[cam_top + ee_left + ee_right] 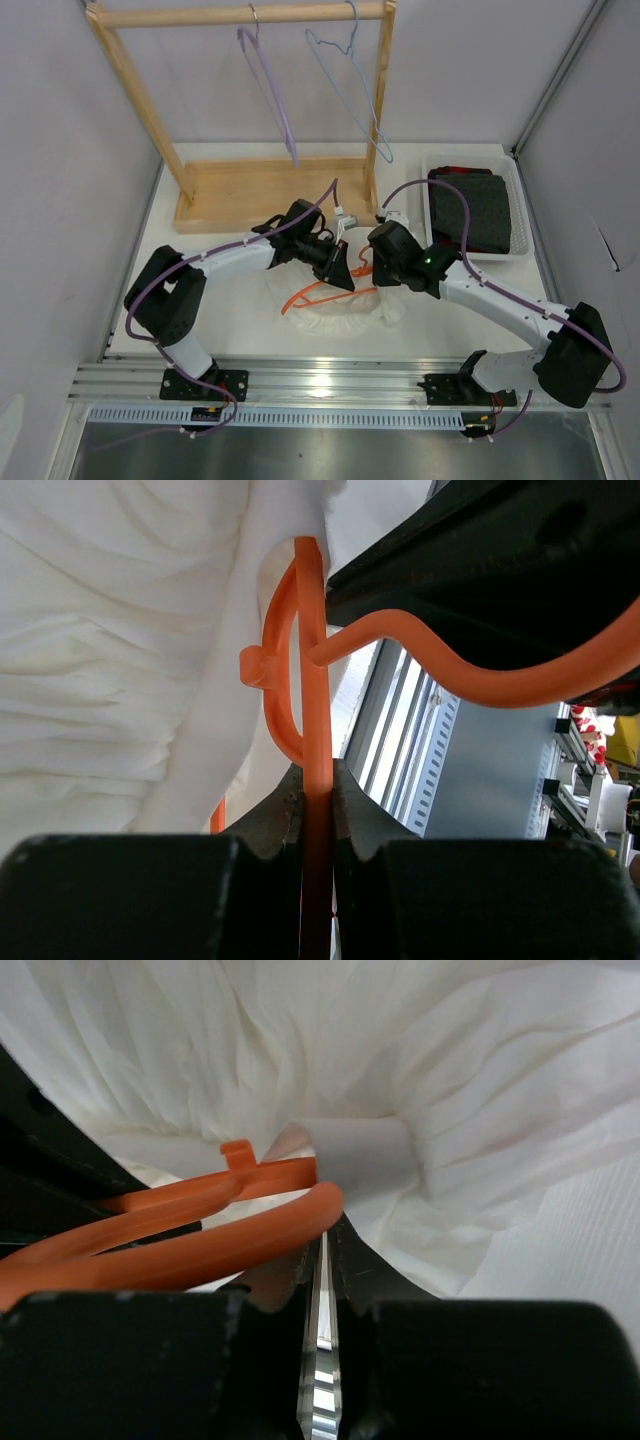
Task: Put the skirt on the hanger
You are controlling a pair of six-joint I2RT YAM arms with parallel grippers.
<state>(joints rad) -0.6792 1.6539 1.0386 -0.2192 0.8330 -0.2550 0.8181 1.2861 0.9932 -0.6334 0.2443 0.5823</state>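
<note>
The white skirt (345,318) lies crumpled on the table in front of both grippers. The orange hanger (308,294) lies partly on it. My left gripper (342,268) is shut on a straight bar of the hanger (316,680), and its curved hook shows beside the jaws. The skirt (110,650) fills the left of that view. My right gripper (384,272) is close to the left one, at the skirt's edge. Its jaws (325,1232) stand almost together, with nothing between the tips. Two orange hanger bars (200,1240) cross just in front of them.
A wooden rack (260,190) stands at the back with a lilac hanger (272,95) and a pale blue hanger (350,90) on its rail. A white tray (520,215) at the right holds dark folded cloth (478,212). An aluminium rail (330,380) runs along the near edge.
</note>
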